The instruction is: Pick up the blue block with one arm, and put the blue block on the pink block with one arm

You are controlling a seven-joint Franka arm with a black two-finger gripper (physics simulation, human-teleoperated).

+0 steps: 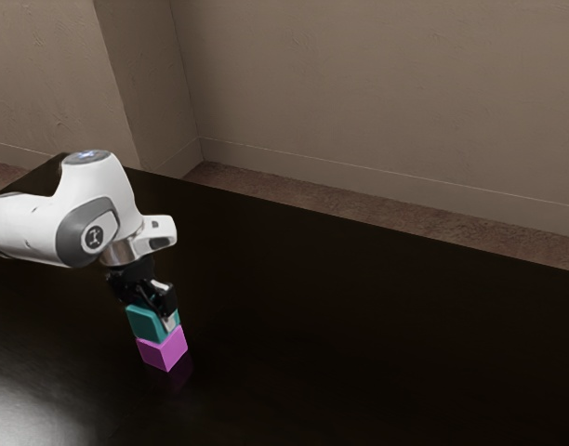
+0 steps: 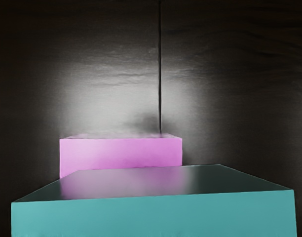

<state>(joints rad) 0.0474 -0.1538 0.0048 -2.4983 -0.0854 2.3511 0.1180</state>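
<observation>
**Blue block over the pink block, release still to come**

Blue block [image 1: 148, 322] sits in the lower left of the exterior frame, gripped between the closed-in fingers of the gripper [image 1: 154, 307]. It is directly over the pink block [image 1: 164, 353], touching it or just above; you cannot tell which. In the wrist view the pink block pokes out beyond the blue block, so the two look slightly offset. You are at the placing step. Next, judge the seating, open the fingers, and lift straight up from the dark table [image 1: 377, 334].

My arm [image 1: 52, 223] reaches in low from the exterior view's left, wrist bent down, gripper [image 1: 160, 314] clamped on the blue block [image 1: 146, 323].
</observation>
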